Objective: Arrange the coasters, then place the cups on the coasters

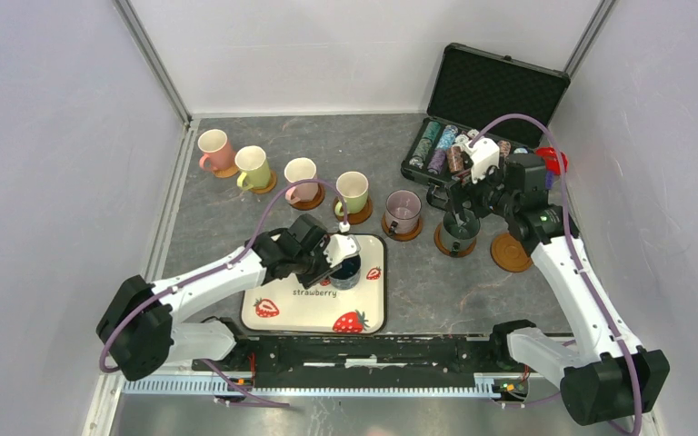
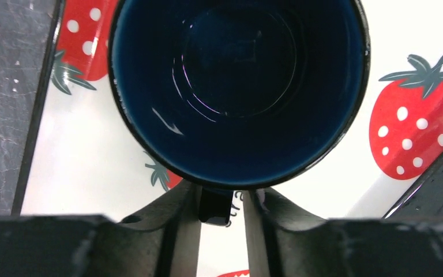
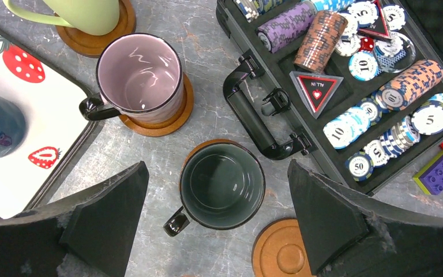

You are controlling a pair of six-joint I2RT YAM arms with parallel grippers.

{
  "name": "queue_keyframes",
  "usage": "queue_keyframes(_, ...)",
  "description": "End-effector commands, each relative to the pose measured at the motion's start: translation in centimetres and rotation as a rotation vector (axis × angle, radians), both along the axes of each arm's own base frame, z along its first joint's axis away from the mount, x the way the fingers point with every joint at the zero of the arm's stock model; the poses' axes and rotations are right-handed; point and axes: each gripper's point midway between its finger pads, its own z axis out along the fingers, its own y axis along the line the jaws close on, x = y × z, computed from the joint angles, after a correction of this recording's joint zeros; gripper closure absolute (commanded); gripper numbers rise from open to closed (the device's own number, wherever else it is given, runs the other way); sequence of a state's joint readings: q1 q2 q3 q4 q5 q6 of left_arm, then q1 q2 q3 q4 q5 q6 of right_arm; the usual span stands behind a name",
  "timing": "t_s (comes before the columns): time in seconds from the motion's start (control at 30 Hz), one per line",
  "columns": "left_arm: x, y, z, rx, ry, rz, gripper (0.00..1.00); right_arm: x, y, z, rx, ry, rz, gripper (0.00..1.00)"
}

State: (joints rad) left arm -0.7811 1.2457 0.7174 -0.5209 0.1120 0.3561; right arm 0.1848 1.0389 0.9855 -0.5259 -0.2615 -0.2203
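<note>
One table (image 1: 418, 277): grey, and everything stands on it.
Poker chip case (image 1: 500, 95): lid open, at the far right, beyond my right claw.
Strawberry tray (image 1: 295, 313): near the centre, with the dark blue cup (image 2: 236, 86) upright on it.
Left claw (image 2: 220, 199): narrowed around that cup's handle, one finger against it, a sliver of tray showing at the other; clamped or not, I cannot tell.
Right claw (image 3: 218, 167): spread wide above the dark grey-green cup (image 3: 222, 199), touching nothing.
Wooden coaster (image 3: 207, 143): beneath the grey-green cup.
Orange-brown coaster (image 3: 280, 251): bare, just beside it.
</note>
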Motion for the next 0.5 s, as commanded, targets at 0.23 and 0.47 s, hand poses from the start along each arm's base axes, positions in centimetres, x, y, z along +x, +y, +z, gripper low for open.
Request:
queue_keyframes(0.23,1.1,-2.7,7.0,-0.209,-0.113,0.006,0.97,1.4,-1.3,3.5,0.026,-0.104,-0.051,0.02)
queue_keyframes(0.47,1.2,-6.5,16.1,-0.373,-0.120,-0.039,0.98,3.0,-3.4,6.5,0.039,-0.170,-0.116,0.02)
